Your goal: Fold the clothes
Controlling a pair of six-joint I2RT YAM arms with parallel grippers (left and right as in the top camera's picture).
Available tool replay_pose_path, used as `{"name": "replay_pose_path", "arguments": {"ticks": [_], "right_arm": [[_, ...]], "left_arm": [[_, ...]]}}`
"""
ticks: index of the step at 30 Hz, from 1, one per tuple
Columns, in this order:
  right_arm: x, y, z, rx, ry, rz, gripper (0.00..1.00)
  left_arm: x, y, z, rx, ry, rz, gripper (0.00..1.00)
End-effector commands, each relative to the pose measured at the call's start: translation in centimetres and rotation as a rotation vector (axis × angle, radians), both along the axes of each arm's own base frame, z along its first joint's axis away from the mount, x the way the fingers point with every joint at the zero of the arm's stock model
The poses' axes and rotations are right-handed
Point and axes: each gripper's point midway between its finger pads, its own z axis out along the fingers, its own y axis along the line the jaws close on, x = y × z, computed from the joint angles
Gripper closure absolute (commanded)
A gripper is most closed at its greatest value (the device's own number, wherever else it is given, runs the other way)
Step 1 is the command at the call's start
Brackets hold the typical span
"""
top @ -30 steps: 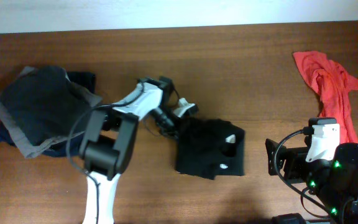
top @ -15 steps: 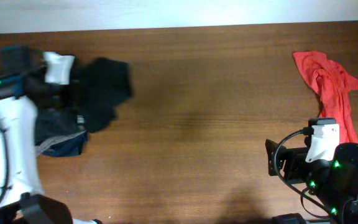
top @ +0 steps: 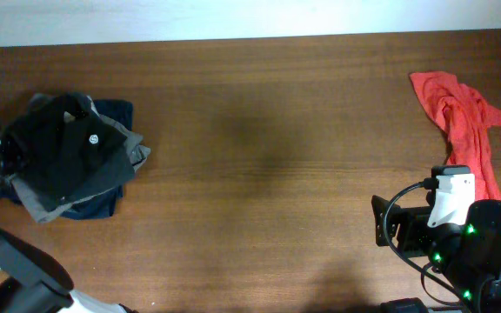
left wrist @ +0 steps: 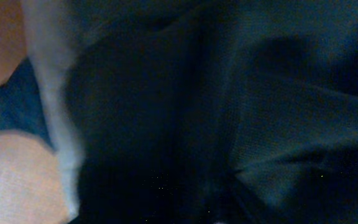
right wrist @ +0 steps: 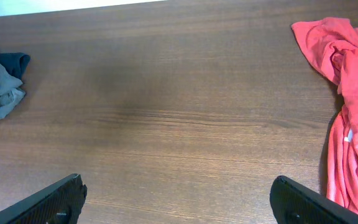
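Observation:
The black T-shirt (top: 63, 155) lies folded on top of a pile of garments at the table's far left, a small white mark showing on it. Its dark fabric (left wrist: 229, 93) fills most of the left wrist view. My left gripper (top: 0, 156) is at the pile's left edge, against the shirt. Its fingers are lost in the dark cloth, so its state does not show. My right gripper (right wrist: 179, 205) hovers over bare wood near the front right, open, with nothing between its fingers (right wrist: 55, 199).
Under the shirt lie a grey garment (top: 133, 155) and a navy one (top: 103, 204). A red-orange garment (top: 464, 117) lies crumpled at the right edge, beside my right arm. Bare wooden table (top: 268, 174) stretches between the pile and the right arm.
My left arm swept the folded black T-shirt from the table's middle to the left pile, where it now rests. The arm has drawn back to the left edge. The right arm has not moved.

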Motion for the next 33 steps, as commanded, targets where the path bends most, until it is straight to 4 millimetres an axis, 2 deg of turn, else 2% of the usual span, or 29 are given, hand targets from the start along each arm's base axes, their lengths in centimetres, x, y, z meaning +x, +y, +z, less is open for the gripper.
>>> {"name": "replay_pose_path", "arguments": {"ticks": [1, 3, 6, 10, 11, 16, 25, 29, 33], "right_arm": [[0.2, -0.2, -0.1, -0.011, 0.004, -0.009, 0.01], [0.2, -0.2, -0.1, -0.011, 0.004, -0.008, 0.01], [0.2, -0.2, -0.1, -0.011, 0.004, -0.009, 0.01], [0.2, -0.2, -0.1, -0.011, 0.004, -0.008, 0.01], [0.2, -0.2, -0.1, -0.011, 0.004, -0.009, 0.01], [0.2, -0.2, -0.1, -0.011, 0.004, -0.009, 0.01], [0.2, -0.2, -0.1, -0.011, 0.004, -0.009, 0.01], [0.2, -0.2, -0.1, -0.011, 0.004, -0.009, 0.01], [0.2, -0.2, -0.1, -0.011, 0.004, -0.008, 0.01]], "left_arm": [[-2.4, 2.8, -2.3, 0.045, 0.142, 0.196, 0.27], [-2.9, 3.4, -2.1, 0.048, 0.146, 0.244, 0.01], [-3.5, 4.0, -1.2, 0.044, 0.126, 0.304, 0.01], [-3.8, 4.0, 1.5, 0.029, 0.045, 0.321, 0.01], [-3.6, 3.6, 2.9, 0.021, 0.001, 0.315, 0.01], [-4.1, 2.0, 7.5, 0.035, -0.111, 0.294, 0.01], [-5.9, -1.2, 15.6, 0.119, -0.315, 0.258, 0.01], [-6.0, -2.7, 17.3, 0.1, -0.381, 0.221, 0.01], [-5.7, -3.8, 17.7, 0.052, -0.409, 0.186, 0.01]]}}
